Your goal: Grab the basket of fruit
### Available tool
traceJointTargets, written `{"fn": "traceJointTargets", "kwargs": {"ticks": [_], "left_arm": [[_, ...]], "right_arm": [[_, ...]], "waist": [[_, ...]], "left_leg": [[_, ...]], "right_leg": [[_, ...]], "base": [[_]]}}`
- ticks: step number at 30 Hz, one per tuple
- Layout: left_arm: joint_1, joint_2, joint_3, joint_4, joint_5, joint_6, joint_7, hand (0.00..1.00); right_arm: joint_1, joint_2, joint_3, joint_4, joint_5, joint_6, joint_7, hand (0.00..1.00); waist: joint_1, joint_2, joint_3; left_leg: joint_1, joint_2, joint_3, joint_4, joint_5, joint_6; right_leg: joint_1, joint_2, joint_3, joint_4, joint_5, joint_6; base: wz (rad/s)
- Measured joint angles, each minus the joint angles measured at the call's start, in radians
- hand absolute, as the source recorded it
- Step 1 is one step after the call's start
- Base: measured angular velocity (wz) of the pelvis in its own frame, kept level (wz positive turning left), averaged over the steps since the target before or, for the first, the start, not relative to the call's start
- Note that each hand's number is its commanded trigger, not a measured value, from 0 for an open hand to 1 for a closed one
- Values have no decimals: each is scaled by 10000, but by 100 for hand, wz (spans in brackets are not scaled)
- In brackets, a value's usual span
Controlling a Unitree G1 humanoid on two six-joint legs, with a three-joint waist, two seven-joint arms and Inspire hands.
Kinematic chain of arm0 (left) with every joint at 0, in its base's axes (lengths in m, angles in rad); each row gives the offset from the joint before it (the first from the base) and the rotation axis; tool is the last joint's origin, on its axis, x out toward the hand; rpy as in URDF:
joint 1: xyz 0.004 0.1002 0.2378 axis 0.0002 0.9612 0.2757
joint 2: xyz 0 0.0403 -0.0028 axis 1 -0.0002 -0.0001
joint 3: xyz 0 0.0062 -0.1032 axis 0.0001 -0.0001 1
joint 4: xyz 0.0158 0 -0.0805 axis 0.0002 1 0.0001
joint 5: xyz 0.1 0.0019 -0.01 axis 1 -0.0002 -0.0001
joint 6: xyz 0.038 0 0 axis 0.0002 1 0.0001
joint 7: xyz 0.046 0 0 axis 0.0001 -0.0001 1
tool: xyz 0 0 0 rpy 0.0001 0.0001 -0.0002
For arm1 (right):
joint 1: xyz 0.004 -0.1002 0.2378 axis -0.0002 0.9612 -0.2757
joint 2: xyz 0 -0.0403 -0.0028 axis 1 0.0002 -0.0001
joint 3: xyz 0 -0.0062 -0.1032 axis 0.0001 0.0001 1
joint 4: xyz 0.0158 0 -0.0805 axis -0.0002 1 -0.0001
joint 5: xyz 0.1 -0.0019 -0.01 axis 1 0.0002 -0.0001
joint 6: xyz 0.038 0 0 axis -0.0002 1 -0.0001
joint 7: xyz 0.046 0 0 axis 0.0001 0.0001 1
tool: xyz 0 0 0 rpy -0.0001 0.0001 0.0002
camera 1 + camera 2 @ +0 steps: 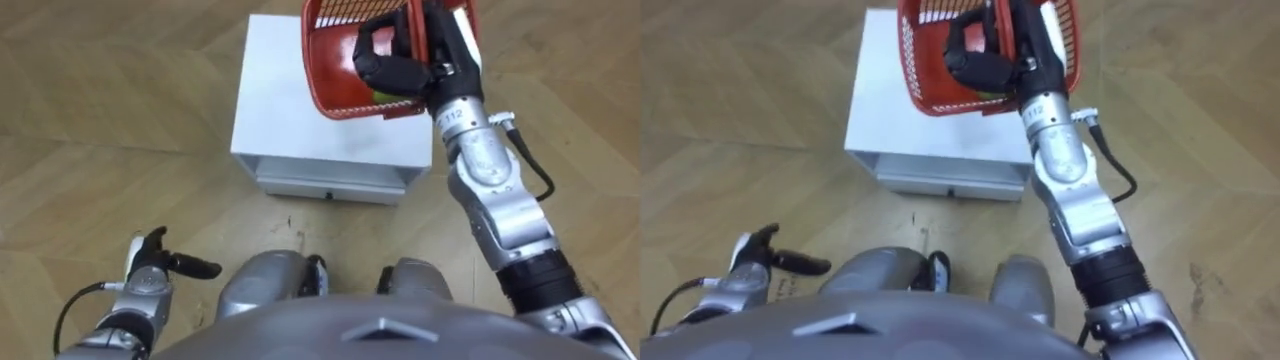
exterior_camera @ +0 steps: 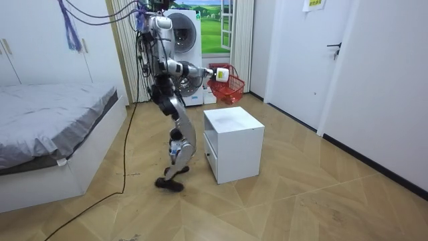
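Fruit basket [image 1: 330, 60], red and tilted, hangs in the air above the white cabinet [image 1: 300, 120], clear of its top. Right hand [image 1: 395, 65] is curled round the basket's handle. Left hand [image 1: 150, 276], fingers relaxed, hangs low and well apart from it.

I saw the red plastic lattice-walled fruit basket [image 1: 325, 70], with a yellow-green patch of fruit [image 1: 384, 97] showing inside. The right hand [image 1: 395, 65] was black-fingered above a silver-grey forearm; the left hand [image 1: 160, 268] was black too. The boxy bench [image 1: 290, 110] was plain white, and the wooden parquet floor [image 1: 120, 120] was pale tan in a herringbone pattern.
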Motion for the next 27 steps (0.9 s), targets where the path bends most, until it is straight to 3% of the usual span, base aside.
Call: {"fn": "traceJointTargets", "kwargs": {"ticks": [1,2,4,5,8,12,19,27], "left_arm": [[-16,-89,-88,70,6,-50,-67,0],[-29,-177,-87,173,7,-88,-79,0],[86,-238,-83,158,5,-78,-73,0],[219,-229,-48,48,-2,-87,-67,0],[719,-217,61,44,175,-78,-72,0],[1050,-219,263,49,242,123,-105,0],[849,-301,400,81,222,127,-293,0],[861,-299,583,67,225,77,-446,0]], "right_arm": [[6,-20,66,3,-76,2,2,100],[-10,-43,83,3,-187,1,-19,100],[-49,-164,190,-1,-204,3,-21,100],[-108,-264,303,-4,-125,4,4,100],[-236,-409,362,-9,303,2,2,100],[-239,-420,379,107,639,2,2,100],[-217,-419,771,812,713,17,99,100],[-224,-407,720,932,674,2,-359,100]], "waist": [[-7,-19,-17],[43,-61,-43],[82,-12,-83],[177,12,-113],[591,9,-123],[651,-54,-146],[715,-232,-99],[606,-205,-93]], "left_leg": [[264,-10,1,-248,0,0],[464,-32,72,-485,-13,-14],[736,33,68,-726,-86,-96],[882,187,189,-946,-98,-148],[1166,470,414,-1263,-28,-280],[1438,676,619,-1670,-8,-360],[1414,805,629,-2018,23,-419],[1253,809,620,-2092,23,-420]], "right_leg": [[85,151,48,-1721,52,0],[276,307,79,-3325,298,-138],[590,429,5,-4189,1014,-363],[781,500,-150,-4474,1043,-417],[1251,767,-284,-5158,1125,-556],[1631,955,-508,-5748,1173,-635],[1777,1165,-518,-6463,1404,-706],[1792,1177,-672,-6827,1585,-641]], "base": [[56],[60],[60],[36],[-1],[8],[-3],[3]]}}
